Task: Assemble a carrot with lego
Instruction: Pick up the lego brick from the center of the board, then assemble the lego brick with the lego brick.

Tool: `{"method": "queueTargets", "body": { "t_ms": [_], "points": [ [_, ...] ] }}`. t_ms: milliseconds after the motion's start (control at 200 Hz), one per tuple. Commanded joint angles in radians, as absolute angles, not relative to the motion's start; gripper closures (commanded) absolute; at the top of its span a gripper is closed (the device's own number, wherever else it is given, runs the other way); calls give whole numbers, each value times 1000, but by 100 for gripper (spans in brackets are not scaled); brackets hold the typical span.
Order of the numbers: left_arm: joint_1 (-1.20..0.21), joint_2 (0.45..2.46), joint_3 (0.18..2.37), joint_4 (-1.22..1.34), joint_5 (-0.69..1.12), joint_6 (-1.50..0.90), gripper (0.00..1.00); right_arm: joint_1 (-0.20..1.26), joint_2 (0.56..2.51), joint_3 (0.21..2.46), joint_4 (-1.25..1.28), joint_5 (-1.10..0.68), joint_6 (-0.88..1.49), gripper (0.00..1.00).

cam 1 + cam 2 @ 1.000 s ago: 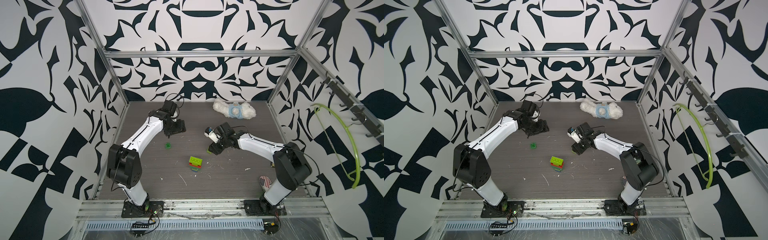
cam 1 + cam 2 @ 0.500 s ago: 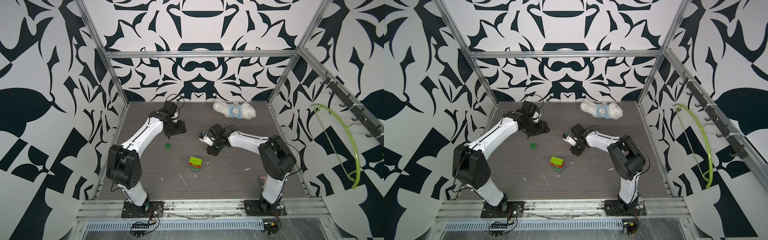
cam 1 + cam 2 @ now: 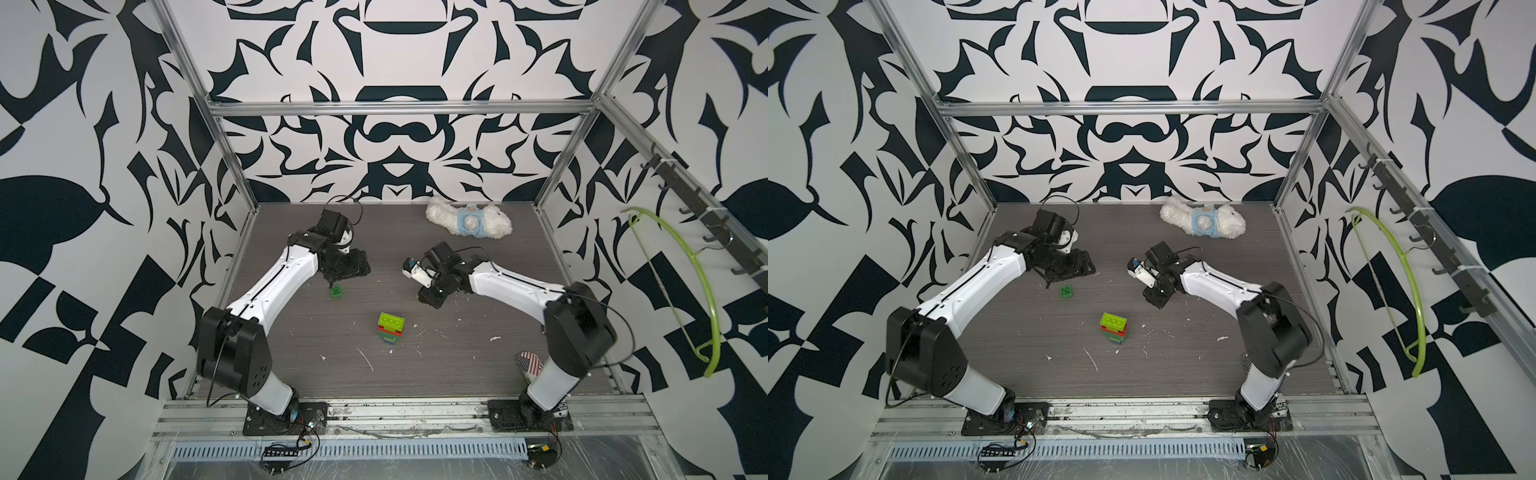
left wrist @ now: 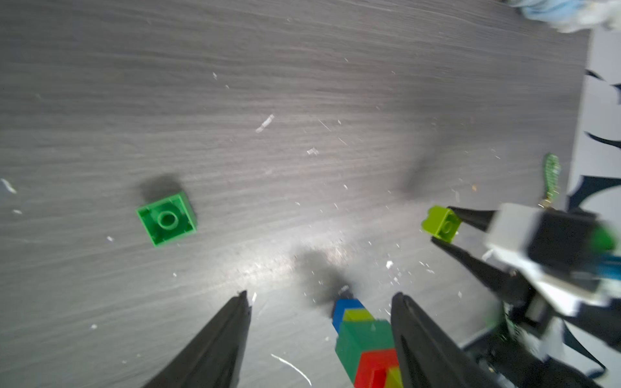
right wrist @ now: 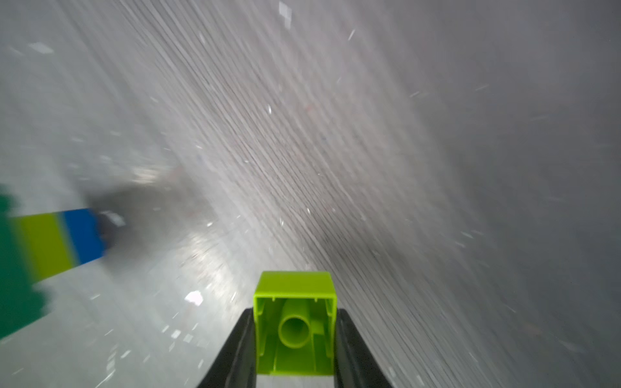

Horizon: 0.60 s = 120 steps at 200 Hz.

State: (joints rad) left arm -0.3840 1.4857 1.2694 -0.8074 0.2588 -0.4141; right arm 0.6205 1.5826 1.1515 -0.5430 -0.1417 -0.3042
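The partly built carrot point(image 3: 390, 328) stands upright mid-table in both top views point(image 3: 1113, 327): blue at the base, then lime, dark green and red, with a lime oblong brick on top. My right gripper point(image 5: 295, 336) is shut on a small lime lego brick point(image 5: 295, 322), hollow underside facing the camera, held above the table to the right of and behind the carrot point(image 3: 430, 300). My left gripper point(image 4: 321, 299) is open and empty, hovering at the back left point(image 3: 338, 276). A loose dark green square brick point(image 3: 337, 292) lies upside down just in front of it.
A white plush toy point(image 3: 469, 222) lies at the back of the table. A flag-patterned object point(image 3: 530, 363) sits by the right arm's base. A lime hanger point(image 3: 702, 291) hangs on the right wall. Small white scraps dot the table point(image 3: 291, 353).
My right gripper has closed on the lime brick, and its arm swung briefly left and came back. The left arm has shifted, bringing its gripper slightly toward the front.
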Motion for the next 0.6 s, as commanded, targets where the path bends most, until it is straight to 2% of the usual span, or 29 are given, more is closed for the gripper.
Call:
{"method": "queueTargets", "body": {
  "t_ms": [0,100,300,595],
  "points": [
    [-376,1378,1157,-758,512,-409,28,669,1411,1155,-638,-178,-256,76],
    [-384,1336,1077,-705,613,-449,30,747,1359,1199,-726,-194,-258,76],
    [-416,1358,1011,-705,638,-449,31,861,1403,1321,-868,-188,-296,76],
    [-437,1421,969,-670,683,-428,35,924,1492,1367,-867,-170,-307,76]
  ]
}}
